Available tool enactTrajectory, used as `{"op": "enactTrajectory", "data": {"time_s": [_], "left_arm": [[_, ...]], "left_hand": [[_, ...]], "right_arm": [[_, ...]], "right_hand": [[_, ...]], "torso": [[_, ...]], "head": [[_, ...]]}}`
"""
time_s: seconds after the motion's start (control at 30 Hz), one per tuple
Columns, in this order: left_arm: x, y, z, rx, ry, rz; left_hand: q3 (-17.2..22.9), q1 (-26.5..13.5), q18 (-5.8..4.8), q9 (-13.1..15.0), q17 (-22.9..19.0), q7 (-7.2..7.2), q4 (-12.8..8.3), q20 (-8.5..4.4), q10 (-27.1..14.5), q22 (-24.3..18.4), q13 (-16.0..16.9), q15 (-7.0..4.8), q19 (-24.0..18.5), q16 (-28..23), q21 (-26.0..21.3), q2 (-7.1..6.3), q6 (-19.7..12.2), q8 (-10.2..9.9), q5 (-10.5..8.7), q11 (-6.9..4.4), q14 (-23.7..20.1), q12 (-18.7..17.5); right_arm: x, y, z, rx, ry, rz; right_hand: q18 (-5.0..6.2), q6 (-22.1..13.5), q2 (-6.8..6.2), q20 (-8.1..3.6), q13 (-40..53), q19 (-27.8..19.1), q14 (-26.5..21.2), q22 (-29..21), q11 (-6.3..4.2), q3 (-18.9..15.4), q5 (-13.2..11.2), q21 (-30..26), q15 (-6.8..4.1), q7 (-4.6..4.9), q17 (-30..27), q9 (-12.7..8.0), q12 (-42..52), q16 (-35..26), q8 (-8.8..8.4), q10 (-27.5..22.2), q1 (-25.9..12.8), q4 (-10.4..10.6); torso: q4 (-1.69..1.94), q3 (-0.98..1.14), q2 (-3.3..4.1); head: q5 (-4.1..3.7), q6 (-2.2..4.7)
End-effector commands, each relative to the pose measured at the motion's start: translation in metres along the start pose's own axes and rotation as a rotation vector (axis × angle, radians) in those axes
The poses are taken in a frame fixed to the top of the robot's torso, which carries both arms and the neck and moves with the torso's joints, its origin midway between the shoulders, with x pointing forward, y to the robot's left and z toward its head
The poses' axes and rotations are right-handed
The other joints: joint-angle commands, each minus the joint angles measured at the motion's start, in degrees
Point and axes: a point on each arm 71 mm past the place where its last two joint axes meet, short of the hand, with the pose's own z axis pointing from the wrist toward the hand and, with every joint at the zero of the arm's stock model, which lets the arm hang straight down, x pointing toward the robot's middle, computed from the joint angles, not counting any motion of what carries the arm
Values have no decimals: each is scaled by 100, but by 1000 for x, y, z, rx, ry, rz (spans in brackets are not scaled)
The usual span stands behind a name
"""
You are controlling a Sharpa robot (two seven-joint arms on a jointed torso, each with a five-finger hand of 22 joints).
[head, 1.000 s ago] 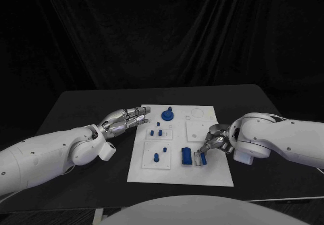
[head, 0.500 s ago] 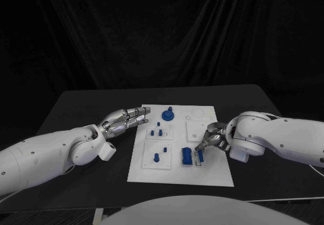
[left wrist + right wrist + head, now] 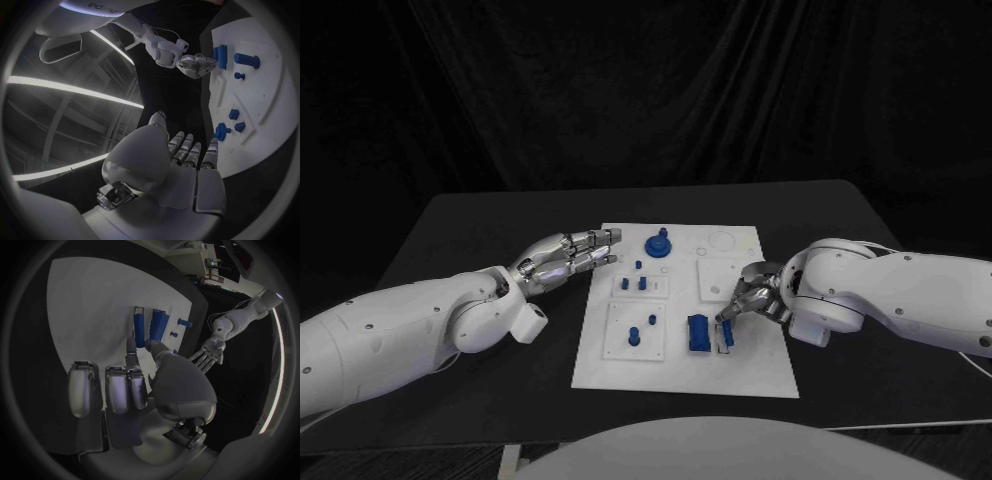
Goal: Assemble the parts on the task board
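Task board: middle of the bench.
Thin blue part: near the board's right edge, beside the blue block.
Right robot hand: fingertips at that part, apparently seating it; grip unclear.
Left robot hand: at the board's left edge, fingers extended, holding nothing, waiting.

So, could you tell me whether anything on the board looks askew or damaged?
The thin blue part looks askew, off its outline. The other blue parts sit orderly on the board, the right hand is beside them, and the left hand is at the board's edge.
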Motion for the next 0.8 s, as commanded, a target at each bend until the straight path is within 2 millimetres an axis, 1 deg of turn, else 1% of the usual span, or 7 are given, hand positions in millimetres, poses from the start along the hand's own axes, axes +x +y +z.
{"op": "enactTrajectory", "data": {"time_s": [0.03, 0.37, 0.67, 0.8], "left_arm": [[2, -1, 1, 12, 8, -15], [2, 0, 1, 9, 11, -17], [2, 0, 1, 7, 15, -19], [2, 0, 1, 5, 16, -20]], "left_hand": [[27, 64, -61, 5, 9, 344, 8, 29, 45, 7, 9, 55, 20, 28, 25, 3, 14, 14, 36, -10, -3, 21], [29, 67, -63, 5, 10, 344, 7, 29, 47, 7, 9, 57, 20, 30, 26, 0, 10, 13, 38, -7, -3, 20], [31, 70, -64, 4, 10, 345, 6, 29, 47, 7, 8, 58, 20, 30, 26, -1, 5, 12, 40, -6, -3, 15], [33, 72, -65, 4, 10, 345, 5, 29, 48, 7, 8, 60, 21, 31, 26, -1, 4, 12, 41, -5, -3, 16]], "right_arm": [[2, -1, 0, 12, 1, -3], [8, -1, 2, 13, 8, -9], [13, -5, 3, 20, 17, -8], [15, -5, 4, 21, 18, -6]], "right_hand": [[42, -27, 13, -15, 1509, 302, 428, 1265, -42, 43, -55, -23, -40, -5, 647, 11, 15, -38, 21, 605, -53, 3], [53, -38, 16, -15, 1509, 284, 419, 1251, -40, 47, -88, -65, -40, -1, 603, 11, 15, -57, 18, 605, -65, 1], [59, -64, 30, -12, 1509, 274, 411, 1242, -32, 55, -133, -92, -35, 10, 570, 5, 15, -73, 8, 605, -103, 10], [62, -78, 36, -9, 1509, 268, 408, 1237, -26, 55, -153, -106, -30, 17, 560, -1, 15, -79, 1, 605, -139, 25]], "torso": [[-3, 0, 0], [1, 0, -1], [-2, -1, -1], [-2, -7, -2]], "head": [[12, 0], [13, 0], [45, 0], [33, 0]]}}
